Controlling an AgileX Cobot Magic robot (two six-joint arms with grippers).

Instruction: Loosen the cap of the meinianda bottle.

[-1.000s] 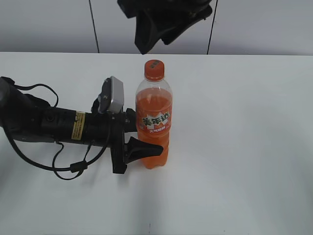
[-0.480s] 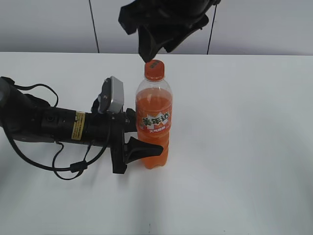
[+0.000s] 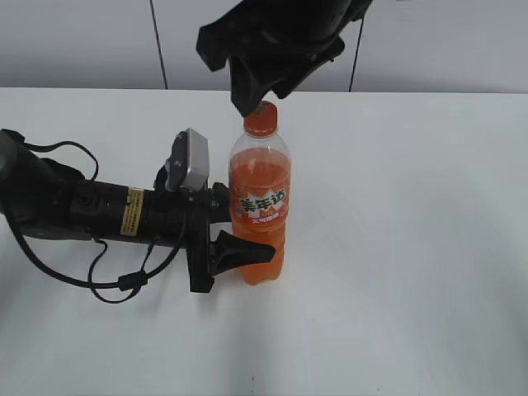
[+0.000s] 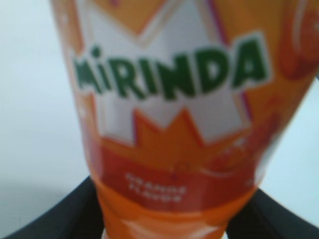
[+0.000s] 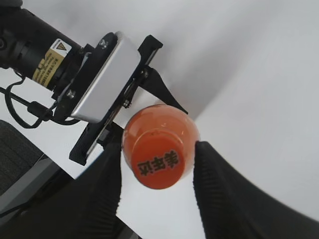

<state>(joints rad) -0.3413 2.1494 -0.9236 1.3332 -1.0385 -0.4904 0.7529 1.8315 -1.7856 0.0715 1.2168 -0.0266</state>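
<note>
exterior, bottle: the bottle (image 3: 259, 206) stands upright near the middle of the white table (image 3: 412, 247).
exterior, left gripper: the left gripper (image 3: 239, 227) lies level with the table and is clamped on the bottle's lower body, one finger showing in front, the other hidden behind.
exterior, right gripper: the right gripper (image 3: 257, 97) has come down from higher up over the last second and now covers the top edge of the cap (image 3: 260, 120).
exterior, change: only the right arm has moved; bottle and left arm have kept their places.
left wrist, bottle: the label fills the view, blurred from closeness; dark fingers (image 4: 60, 219) flank the bottle at the bottom corners, pressed to its sides.
right wrist, cap: the cap (image 5: 158, 163) is seen from above, between the two dark fingers (image 5: 99, 194).
right wrist, pincer: the jaws stand apart, one on each side of the cap, close to it; firm contact cannot be told.
meaning: the descent looks nearly done; the likely next step is to close on the cap and twist while the left gripper holds the bottle against turning.
</note>
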